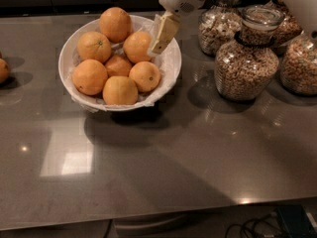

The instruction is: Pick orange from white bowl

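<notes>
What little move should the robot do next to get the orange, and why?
Probably slide a little left, I think. The gripper hangs over the right side of the white bowl, beside a smaller orange. It is not yet above the big orange at the back of the bowl.
</notes>
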`<state>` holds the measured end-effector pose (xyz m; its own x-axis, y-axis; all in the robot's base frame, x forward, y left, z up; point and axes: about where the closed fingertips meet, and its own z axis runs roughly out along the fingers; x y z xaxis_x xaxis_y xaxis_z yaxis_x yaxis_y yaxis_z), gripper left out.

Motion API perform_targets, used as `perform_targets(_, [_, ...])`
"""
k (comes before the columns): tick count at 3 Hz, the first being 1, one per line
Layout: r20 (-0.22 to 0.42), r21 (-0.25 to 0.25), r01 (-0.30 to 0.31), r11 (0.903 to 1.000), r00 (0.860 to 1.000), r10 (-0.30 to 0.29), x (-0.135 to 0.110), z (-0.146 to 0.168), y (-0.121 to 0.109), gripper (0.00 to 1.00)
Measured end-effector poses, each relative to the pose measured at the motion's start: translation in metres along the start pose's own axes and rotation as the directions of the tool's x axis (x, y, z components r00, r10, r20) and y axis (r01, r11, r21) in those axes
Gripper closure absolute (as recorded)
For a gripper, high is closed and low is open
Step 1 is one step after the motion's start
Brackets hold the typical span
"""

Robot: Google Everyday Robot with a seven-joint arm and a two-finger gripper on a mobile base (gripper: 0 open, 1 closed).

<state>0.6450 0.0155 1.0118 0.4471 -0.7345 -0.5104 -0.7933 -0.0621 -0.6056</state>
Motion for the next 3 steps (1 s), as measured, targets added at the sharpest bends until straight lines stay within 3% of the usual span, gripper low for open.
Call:
perform_targets(1, [0.001,0.001,0.000,1.0000,1.000,0.000,0.001,0.001,-0.001,0.00])
perform_targets(3, [0.081,0.032,0.012,0.9994,0.997,-0.015,-0.007,0.027,-0.021,0.00])
